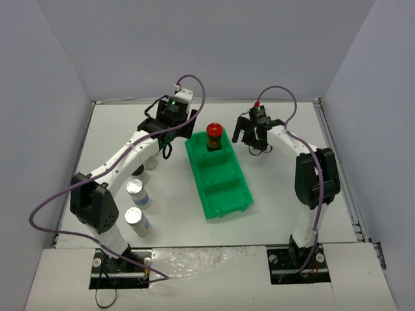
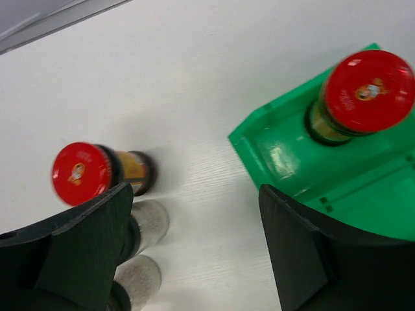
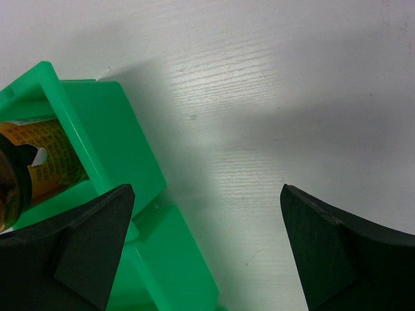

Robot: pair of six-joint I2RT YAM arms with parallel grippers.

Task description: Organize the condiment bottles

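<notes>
Left claw [image 2: 194, 201] open, empty; red-capped jar [image 1: 213, 136] in bin [image 1: 228, 193].

Nothing here can I read outright. From my left wrist, the red cap of the jar [image 2: 366, 94] standing in the green bin [image 2: 279, 152] carries a small printed emblem at its middle, pale and gold, with lettering too blurred to make out. The second jar [image 2: 97, 173], out on the surface [image 2: 194, 97], bears the same sort of mark on its red cap, just as unreadable. From my right wrist, the binned jar's yellow label [image 3: 42, 159] shows rows of dark print, too soft to spell.
</notes>
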